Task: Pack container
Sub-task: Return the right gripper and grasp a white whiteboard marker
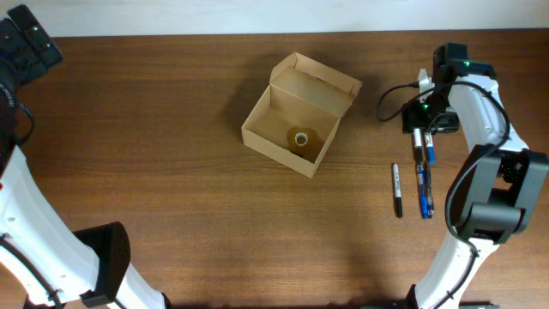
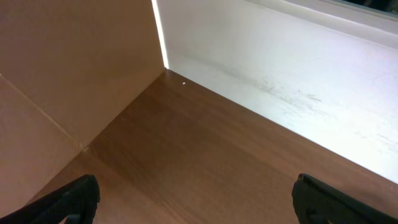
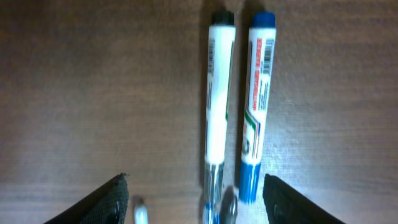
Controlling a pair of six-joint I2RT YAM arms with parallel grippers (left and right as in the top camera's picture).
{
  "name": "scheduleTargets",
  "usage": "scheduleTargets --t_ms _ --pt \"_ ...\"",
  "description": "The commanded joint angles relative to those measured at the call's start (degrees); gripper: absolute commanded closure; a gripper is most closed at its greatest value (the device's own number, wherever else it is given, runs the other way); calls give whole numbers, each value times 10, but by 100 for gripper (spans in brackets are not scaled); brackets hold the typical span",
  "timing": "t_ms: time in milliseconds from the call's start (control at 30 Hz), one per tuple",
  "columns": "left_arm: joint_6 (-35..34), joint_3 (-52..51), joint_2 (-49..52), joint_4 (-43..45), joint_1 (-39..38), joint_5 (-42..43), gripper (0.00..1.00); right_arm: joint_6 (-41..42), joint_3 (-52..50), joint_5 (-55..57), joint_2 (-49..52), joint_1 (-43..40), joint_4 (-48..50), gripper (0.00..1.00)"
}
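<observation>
the overhead view looks straight down on the whole desk [image 1: 171, 189] from well above. the left wrist view sits high, facing along the desk toward a white wall [image 2: 280, 74]. the right wrist view looks straight down past the right tool [image 3: 196, 190], close over two markers [image 3: 217, 99] that the overhead also shows.

Black-capped marker [image 3: 216, 93] and blue-capped marker [image 3: 256, 93] lie parallel between the spread claw [image 3: 196, 194].

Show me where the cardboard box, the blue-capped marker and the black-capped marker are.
cardboard box [image 1: 314, 87], overhead view, inner face of the open lid.
blue-capped marker [image 3: 255, 106], right wrist view, middle of its barrel.
black-capped marker [image 3: 217, 106], right wrist view, middle of its barrel.
</observation>
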Motion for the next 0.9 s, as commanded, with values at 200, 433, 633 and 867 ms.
scheduleTargets --t_ms 200,433,633,867 --pt "5 -1 4 0 4 4 0 -2 3 3 41 -4 20 36" --pt "5 -1 4 0 4 4 0 -1 3 3 68 -4 21 37" --pt "5 -1 4 0 4 4 0 1 3 3 80 -4 27 39" --pt "5 -1 4 0 4 4 0 5 3 3 100 -4 24 54"
